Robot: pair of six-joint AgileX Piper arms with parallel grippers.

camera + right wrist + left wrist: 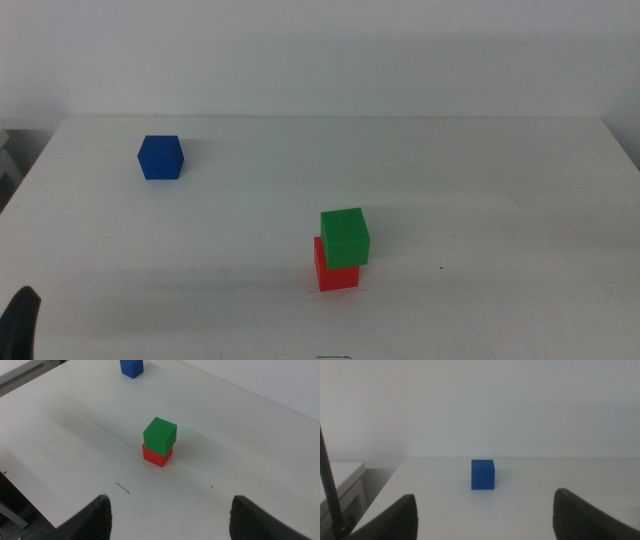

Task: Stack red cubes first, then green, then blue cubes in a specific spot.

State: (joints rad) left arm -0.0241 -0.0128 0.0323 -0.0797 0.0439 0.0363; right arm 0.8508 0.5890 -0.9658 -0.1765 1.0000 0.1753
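The green cube (344, 236) sits on the red cube (337, 274), slightly twisted on it, in the front middle of the white table (480, 180). The blue cube (160, 157) stands alone at the far left. My left gripper (485, 505) is open, well above the table, with the blue cube (483, 474) straight ahead of it and well clear of its jaws. Only a dark tip of that gripper (20, 322) shows in the middle view's bottom left corner. My right gripper (170, 502) is open and empty, pulled back from the green cube (160, 435) and red cube (156, 456).
A white wall rises behind the table's far edge. Beside the table's left edge stands a low white unit (342, 480), with a thin dark pole (330, 485) in front of it. A small dark mark (123, 489) lies near the table's front edge.
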